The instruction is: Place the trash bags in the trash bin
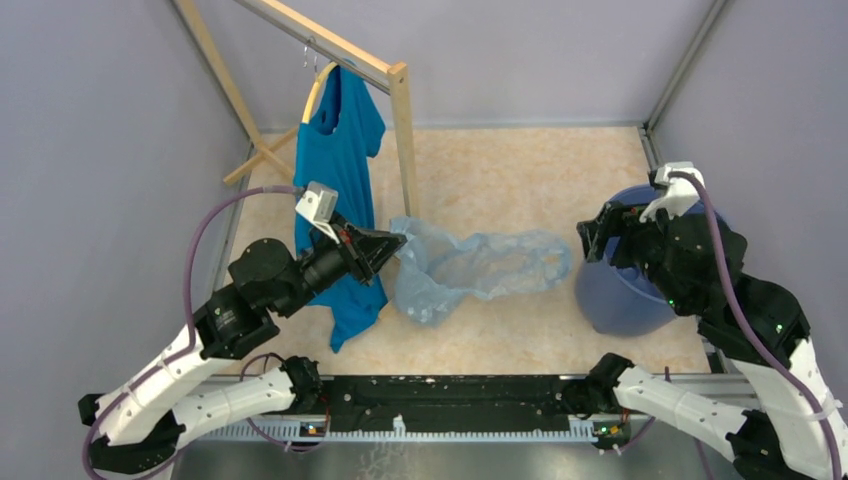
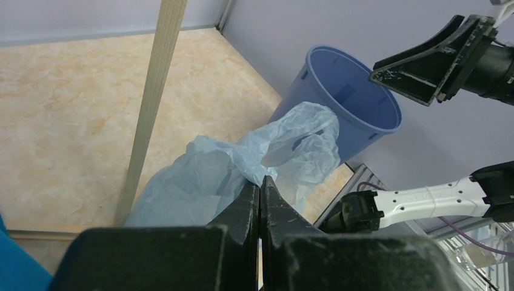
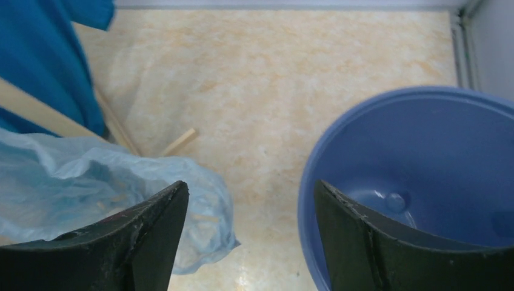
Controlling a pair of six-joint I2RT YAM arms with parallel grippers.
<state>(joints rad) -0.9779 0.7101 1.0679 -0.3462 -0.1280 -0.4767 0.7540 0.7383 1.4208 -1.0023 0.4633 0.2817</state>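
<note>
The pale-blue translucent trash bag (image 1: 480, 268) hangs stretched between my left gripper and the floor, its far end close to the bin. My left gripper (image 1: 398, 240) is shut on the bag's left edge; in the left wrist view the gripper (image 2: 260, 180) pinches the film of the bag (image 2: 242, 163). The blue trash bin (image 1: 620, 290) stands at the right, empty, also seen in the left wrist view (image 2: 357, 91) and in the right wrist view (image 3: 424, 182). My right gripper (image 1: 600, 235) is open and empty above the bin's left rim, next to the bag's end (image 3: 91, 194).
A teal T-shirt (image 1: 338, 200) hangs on a wooden rack (image 1: 403, 130) just behind my left arm; the rack's post (image 2: 154, 103) stands left of the bag. Grey walls close in on the left, back and right. The metal rail (image 1: 440, 395) runs along the near edge.
</note>
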